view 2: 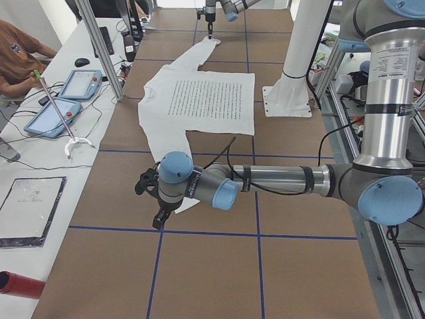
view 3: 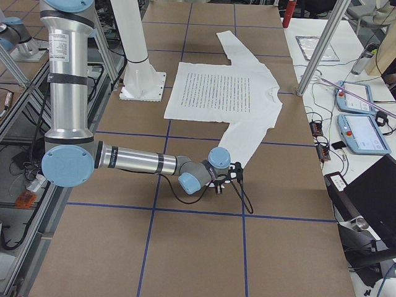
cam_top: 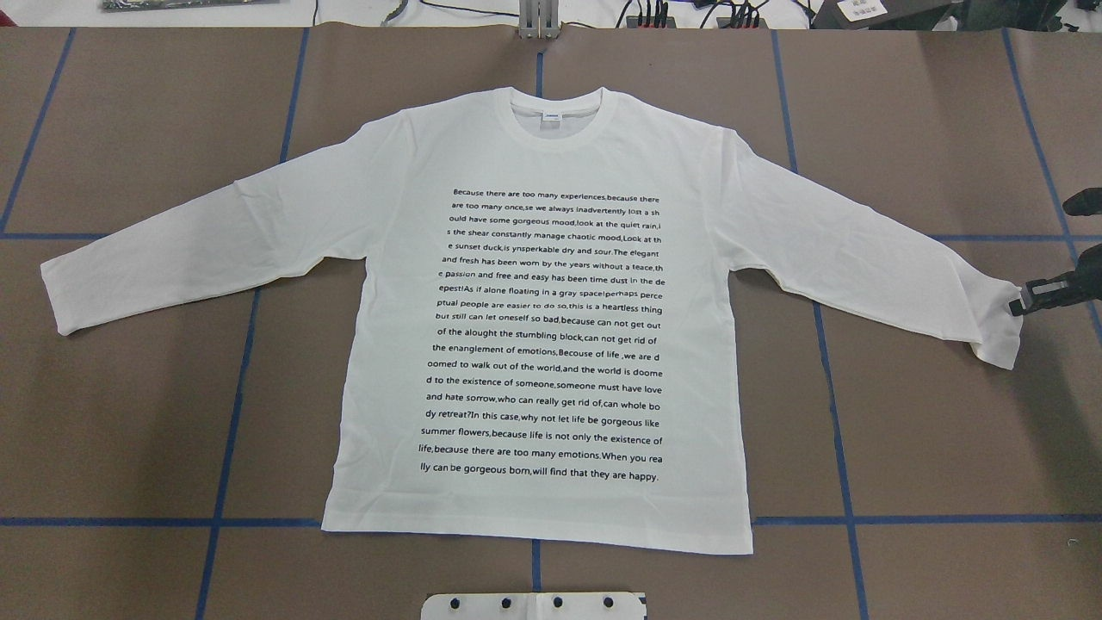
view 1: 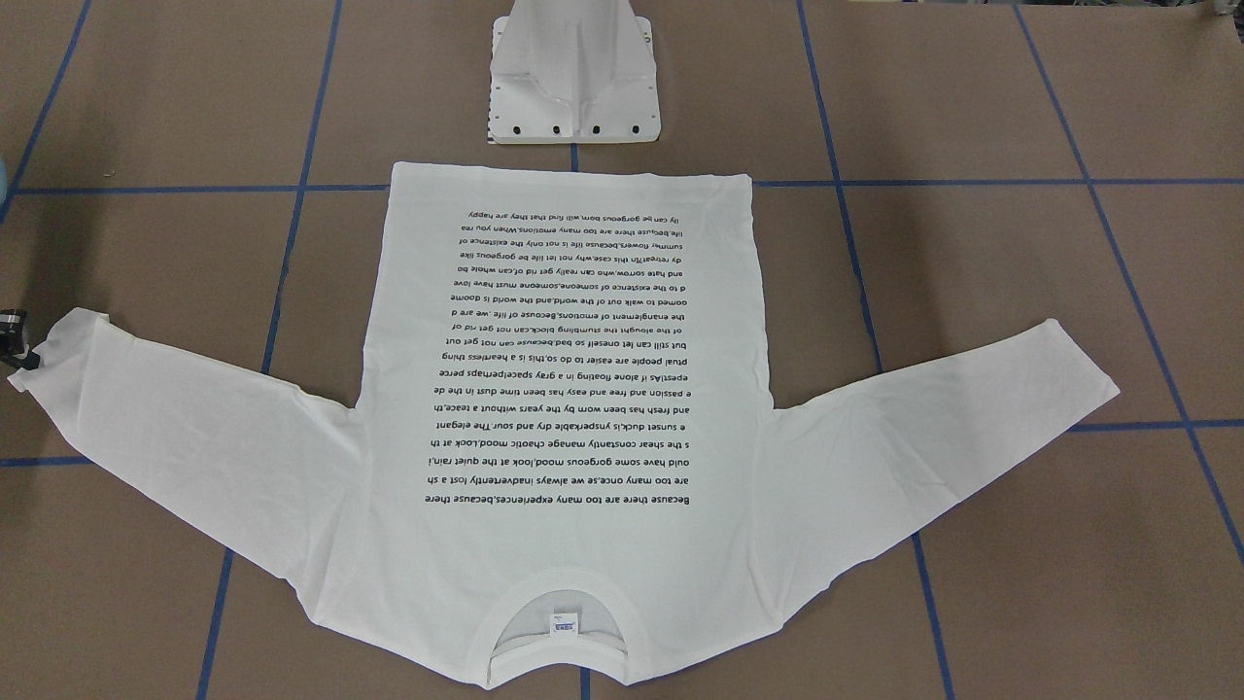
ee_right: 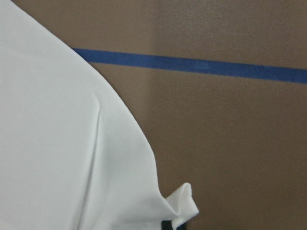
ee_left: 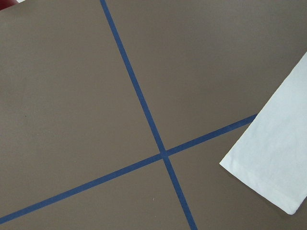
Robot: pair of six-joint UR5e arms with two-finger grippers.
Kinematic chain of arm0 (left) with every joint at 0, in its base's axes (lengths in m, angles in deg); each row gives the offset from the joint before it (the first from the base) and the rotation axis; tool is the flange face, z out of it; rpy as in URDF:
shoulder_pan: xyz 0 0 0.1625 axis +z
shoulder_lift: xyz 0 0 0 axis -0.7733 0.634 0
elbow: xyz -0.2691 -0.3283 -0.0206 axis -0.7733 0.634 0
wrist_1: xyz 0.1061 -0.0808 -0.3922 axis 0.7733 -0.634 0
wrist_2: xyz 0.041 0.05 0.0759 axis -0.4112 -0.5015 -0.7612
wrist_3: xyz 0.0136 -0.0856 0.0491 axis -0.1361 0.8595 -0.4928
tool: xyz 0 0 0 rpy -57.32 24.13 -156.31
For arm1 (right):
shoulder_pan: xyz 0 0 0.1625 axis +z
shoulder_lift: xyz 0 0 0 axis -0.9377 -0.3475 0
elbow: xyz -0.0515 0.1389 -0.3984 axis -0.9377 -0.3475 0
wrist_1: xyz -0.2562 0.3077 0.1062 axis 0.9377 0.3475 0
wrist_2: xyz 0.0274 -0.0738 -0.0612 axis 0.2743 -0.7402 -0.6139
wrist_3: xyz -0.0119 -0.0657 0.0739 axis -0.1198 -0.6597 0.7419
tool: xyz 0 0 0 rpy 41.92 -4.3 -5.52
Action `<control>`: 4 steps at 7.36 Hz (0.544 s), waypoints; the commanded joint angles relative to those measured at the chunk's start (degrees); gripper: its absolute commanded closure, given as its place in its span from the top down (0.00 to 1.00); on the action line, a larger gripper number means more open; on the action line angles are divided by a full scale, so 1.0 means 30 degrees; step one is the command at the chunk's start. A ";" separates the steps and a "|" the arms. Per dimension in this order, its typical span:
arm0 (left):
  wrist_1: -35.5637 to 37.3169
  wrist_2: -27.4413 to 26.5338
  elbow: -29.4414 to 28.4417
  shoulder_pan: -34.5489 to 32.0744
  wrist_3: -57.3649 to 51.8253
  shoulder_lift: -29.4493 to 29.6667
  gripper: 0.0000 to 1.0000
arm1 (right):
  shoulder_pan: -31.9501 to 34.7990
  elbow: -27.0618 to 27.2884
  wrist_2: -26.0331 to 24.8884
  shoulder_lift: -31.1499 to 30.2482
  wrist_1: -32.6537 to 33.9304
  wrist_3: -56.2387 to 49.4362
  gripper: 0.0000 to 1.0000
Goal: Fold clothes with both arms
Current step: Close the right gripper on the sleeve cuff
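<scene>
Overhead exterior shows the right pincer (cam_top: 1023,305) at the shirt's 3 o'clock, jaws close together on the very edge of the right sleeve cuff (cam_top: 999,336), which puckers in the wrist view (a thin bite, by the look of it). Once lifted, the cloth could slip free and leave the fold lopsided. The left pincer (view 2: 150,201) shows only from the side, so I cannot tell its opening. Its wrist camera has the left sleeve cuff (ee_left: 273,163) off toward 4 o'clock, so a straight descent would likely miss.

The white T-shirt (cam_top: 551,344) lies flat, print up, collar at 12 o'clock, sleeves spread. The worktop (cam_top: 129,430) is brown, gridded with blue tape (cam_top: 232,413). A white pedestal base (view 1: 573,87) stands at the shirt's 6 o'clock. Beyond is a bench with tablets (view 2: 63,100) and a seated person (view 2: 20,53).
</scene>
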 commanded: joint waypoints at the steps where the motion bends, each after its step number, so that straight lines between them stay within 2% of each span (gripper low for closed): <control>1: -0.0040 0.0017 0.0019 0.0000 0.0000 0.0002 1.00 | 0.0278 0.0063 0.0167 0.0175 0.0000 0.0004 0.00; 3: -0.0041 0.0047 0.0019 0.0000 0.0000 0.0002 1.00 | 0.0628 0.1080 0.0458 0.0001 -0.0029 0.0207 0.00; 4: -0.0041 0.0076 0.0019 0.0000 0.0000 -0.0027 1.00 | 0.0949 0.1843 0.1678 0.0028 0.0000 0.0296 0.00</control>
